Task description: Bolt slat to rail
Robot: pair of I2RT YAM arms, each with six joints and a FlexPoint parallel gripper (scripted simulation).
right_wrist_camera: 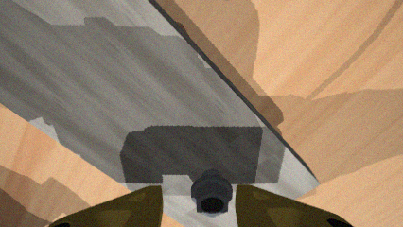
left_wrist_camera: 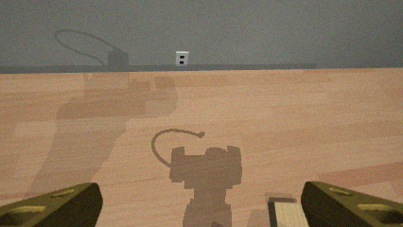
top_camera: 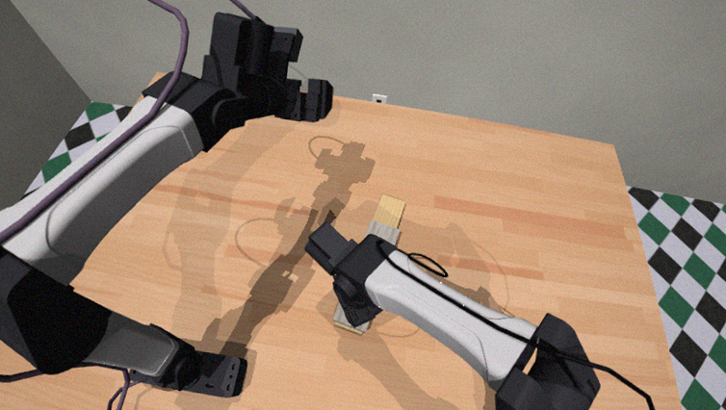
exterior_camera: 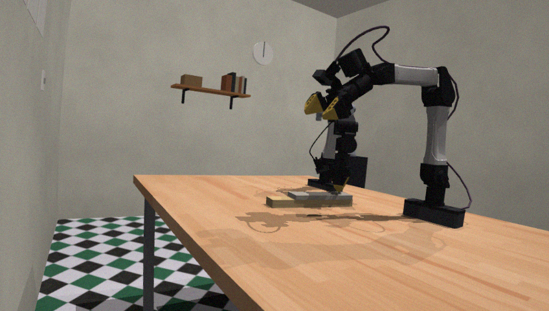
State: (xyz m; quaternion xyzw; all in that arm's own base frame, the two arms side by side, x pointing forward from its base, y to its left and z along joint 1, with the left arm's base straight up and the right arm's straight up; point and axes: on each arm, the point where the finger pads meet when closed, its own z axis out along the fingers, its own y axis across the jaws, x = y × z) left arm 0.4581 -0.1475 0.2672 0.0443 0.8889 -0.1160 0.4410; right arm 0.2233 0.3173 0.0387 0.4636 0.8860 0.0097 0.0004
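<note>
The grey slat (top_camera: 383, 231) (exterior_camera: 308, 194) (right_wrist_camera: 118, 85) lies flat along the pale yellow rail (top_camera: 391, 207) (exterior_camera: 279, 201) (left_wrist_camera: 289, 215), whose end sticks out past it. A dark, round, hollow-ended piece (right_wrist_camera: 211, 189) stands at the slat's near end in the right wrist view; I cannot tell nut from bolt there. My right gripper (right_wrist_camera: 199, 195) (exterior_camera: 340, 188) is partly open, low over the slat, its fingers on either side of this piece with gaps between. My left gripper (top_camera: 306, 100) (exterior_camera: 322, 111) (left_wrist_camera: 201, 191) is wide open and empty, high above the table.
The right forearm (top_camera: 440, 306) reaches over the slat's middle in the top view and hides part of it. The left arm (top_camera: 127, 186) arches over the left part of the wooden table (top_camera: 530, 174) (exterior_camera: 385, 246). Loose cables hang from both arms.
</note>
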